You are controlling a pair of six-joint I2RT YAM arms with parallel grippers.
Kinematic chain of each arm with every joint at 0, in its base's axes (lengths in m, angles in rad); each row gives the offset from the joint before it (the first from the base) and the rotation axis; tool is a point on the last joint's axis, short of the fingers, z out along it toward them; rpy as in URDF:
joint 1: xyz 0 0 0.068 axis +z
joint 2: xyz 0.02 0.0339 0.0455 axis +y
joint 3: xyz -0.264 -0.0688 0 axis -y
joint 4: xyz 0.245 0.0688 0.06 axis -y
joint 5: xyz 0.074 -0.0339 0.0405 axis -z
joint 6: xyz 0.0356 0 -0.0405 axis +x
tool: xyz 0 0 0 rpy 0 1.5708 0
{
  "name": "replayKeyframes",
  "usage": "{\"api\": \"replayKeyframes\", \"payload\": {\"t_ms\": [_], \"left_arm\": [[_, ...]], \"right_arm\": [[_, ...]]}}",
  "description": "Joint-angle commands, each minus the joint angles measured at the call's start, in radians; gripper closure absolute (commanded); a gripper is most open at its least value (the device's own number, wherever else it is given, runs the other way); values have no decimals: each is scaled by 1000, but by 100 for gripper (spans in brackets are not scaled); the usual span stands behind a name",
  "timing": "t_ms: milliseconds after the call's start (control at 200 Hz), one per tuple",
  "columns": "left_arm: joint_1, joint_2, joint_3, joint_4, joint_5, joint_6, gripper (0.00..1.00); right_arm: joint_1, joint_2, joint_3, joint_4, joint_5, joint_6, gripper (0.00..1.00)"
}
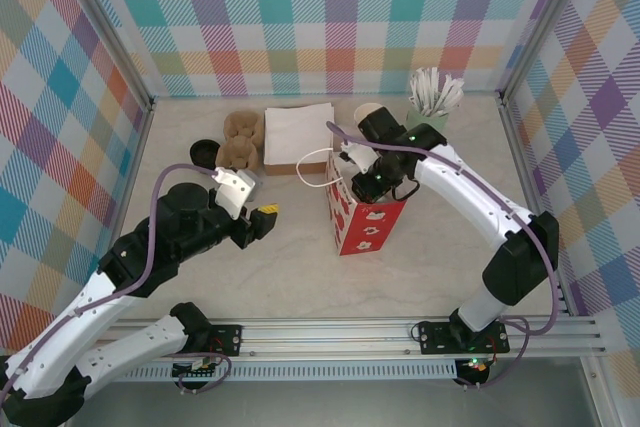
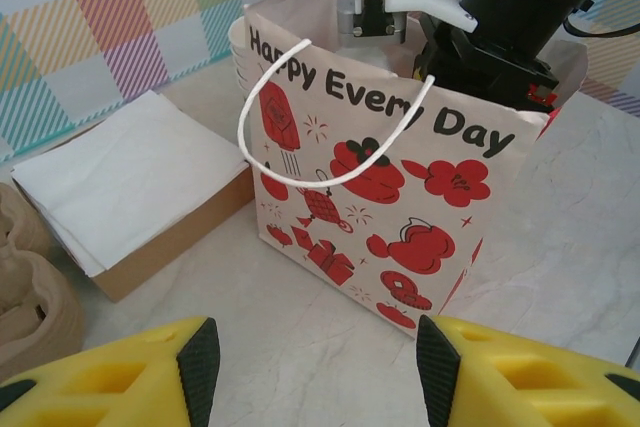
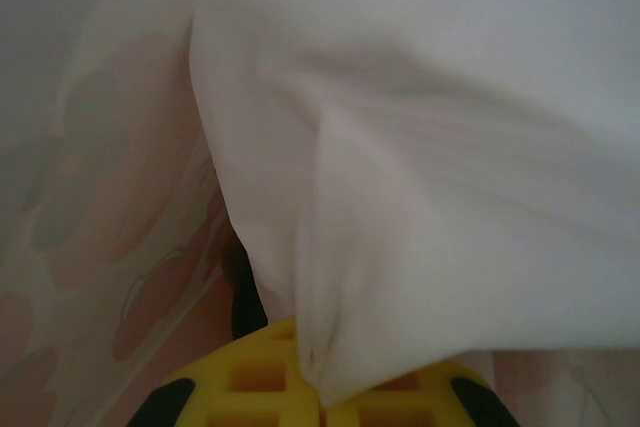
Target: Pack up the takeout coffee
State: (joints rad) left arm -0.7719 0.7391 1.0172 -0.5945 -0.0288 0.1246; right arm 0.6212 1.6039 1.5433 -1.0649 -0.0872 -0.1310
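The takeout coffee is partly hidden. A white gift bag with red prints (image 1: 366, 227) (image 2: 400, 197) stands upright at mid-table. My right gripper (image 3: 325, 402) reaches down into its open top, and its yellow fingers are shut on a white napkin (image 3: 420, 177) that hangs inside the bag. A dark shape (image 3: 240, 292) lies under the napkin; I cannot tell what it is. My left gripper (image 1: 266, 217) (image 2: 315, 367) hovers high over the table just left of the bag, open, with nothing between its black pads (image 2: 198, 362).
A stack of white napkins on a brown box (image 1: 298, 133) (image 2: 120, 182) sits behind the bag. Left of it are brown paper pieces (image 1: 240, 137) and a black lid (image 1: 205, 152). A pale-green holder of white sticks (image 1: 432, 97) stands at the back right.
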Motion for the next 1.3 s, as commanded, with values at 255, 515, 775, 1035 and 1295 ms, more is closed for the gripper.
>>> {"api": "replayKeyframes", "payload": {"t_ms": [255,515,775,1035,1295], "left_arm": [[-15,22,9,48,-32,-38,41],[-15,20,-17,76,-208,-164,32],[56,-3,-61,-12,-513,-433,7],[298,14,-126,-59,-348,-534,1],[563,63,-231,56,-304,-502,0]], "right_arm": [[-3,-83,156,-96,7,-1,50],[-16,-186,244,-115,83,9,24],[-212,-375,143,51,117,114,0],[-491,-565,-230,274,192,221,0],[-587,-611,-732,683,380,283,0]]}}
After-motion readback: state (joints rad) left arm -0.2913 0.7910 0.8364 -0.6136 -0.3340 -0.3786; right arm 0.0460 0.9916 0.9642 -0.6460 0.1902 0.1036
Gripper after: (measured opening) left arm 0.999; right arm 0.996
